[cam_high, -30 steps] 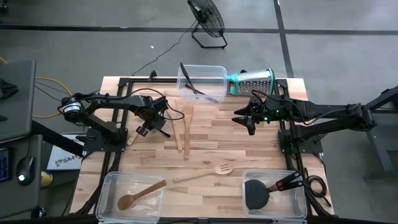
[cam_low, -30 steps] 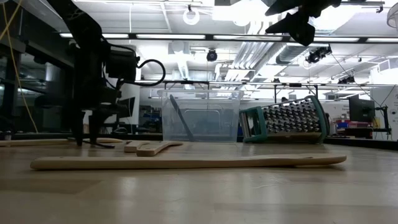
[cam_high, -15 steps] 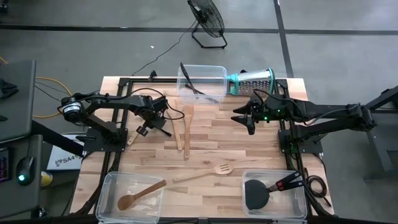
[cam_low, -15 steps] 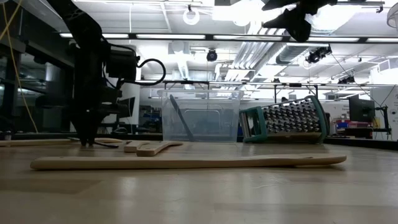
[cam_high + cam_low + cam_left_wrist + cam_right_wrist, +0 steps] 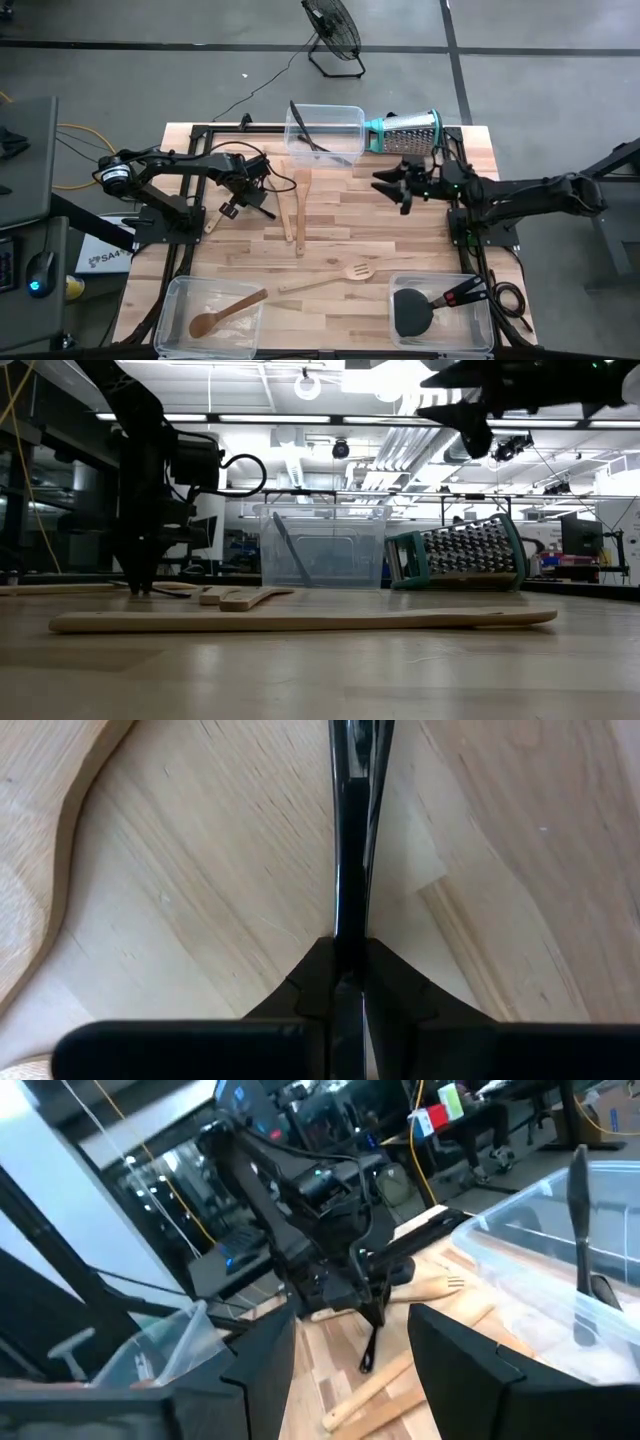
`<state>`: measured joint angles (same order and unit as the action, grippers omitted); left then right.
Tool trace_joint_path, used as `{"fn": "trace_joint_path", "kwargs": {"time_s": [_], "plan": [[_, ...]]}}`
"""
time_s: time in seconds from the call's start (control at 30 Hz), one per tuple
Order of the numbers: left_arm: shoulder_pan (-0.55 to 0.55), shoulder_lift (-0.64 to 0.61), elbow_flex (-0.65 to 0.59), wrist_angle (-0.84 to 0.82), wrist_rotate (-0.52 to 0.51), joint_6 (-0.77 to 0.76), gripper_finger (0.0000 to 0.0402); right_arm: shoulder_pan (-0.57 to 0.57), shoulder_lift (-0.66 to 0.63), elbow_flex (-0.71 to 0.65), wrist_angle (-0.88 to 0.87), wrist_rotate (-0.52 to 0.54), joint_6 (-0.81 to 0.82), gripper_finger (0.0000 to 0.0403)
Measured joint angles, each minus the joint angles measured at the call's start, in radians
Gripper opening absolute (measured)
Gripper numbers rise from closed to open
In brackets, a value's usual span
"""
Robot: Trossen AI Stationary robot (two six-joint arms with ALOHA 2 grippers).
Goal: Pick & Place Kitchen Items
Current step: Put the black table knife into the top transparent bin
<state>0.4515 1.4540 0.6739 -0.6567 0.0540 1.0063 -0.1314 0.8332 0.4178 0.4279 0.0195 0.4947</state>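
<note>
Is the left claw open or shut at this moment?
Shut. In the left wrist view the left claw has its fingers pressed together on a thin black tool lying on the table.

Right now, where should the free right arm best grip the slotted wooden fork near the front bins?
Grip the slotted fork at mid-handle, coming straight down, fingers across the shaft. It lies flat on the table with open wood on both sides; the handle is narrow and straight, the head wide and slotted.
</note>
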Motion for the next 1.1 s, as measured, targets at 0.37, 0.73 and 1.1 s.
{"fn": "trace_joint_path", "kwargs": {"time_s": [0.37, 0.73, 1.1], "plan": [[0.000, 0.000, 0.000, 0.003, 0.017, -0.020, 0.0028, -0.028, -0.291, -0.168, -0.014, -0.041, 0.011, 0.0188], [0.000, 0.001, 0.011, -0.023, 0.017, -0.021, 0.0028, -0.028, -0.333, -0.199, -0.110, -0.019, -0.027, 0.0188], [0.000, 0.005, 0.085, -0.109, 0.022, -0.062, 0.0028, -0.028, -0.330, -0.199, -0.111, -0.022, -0.028, 0.0188]]}}
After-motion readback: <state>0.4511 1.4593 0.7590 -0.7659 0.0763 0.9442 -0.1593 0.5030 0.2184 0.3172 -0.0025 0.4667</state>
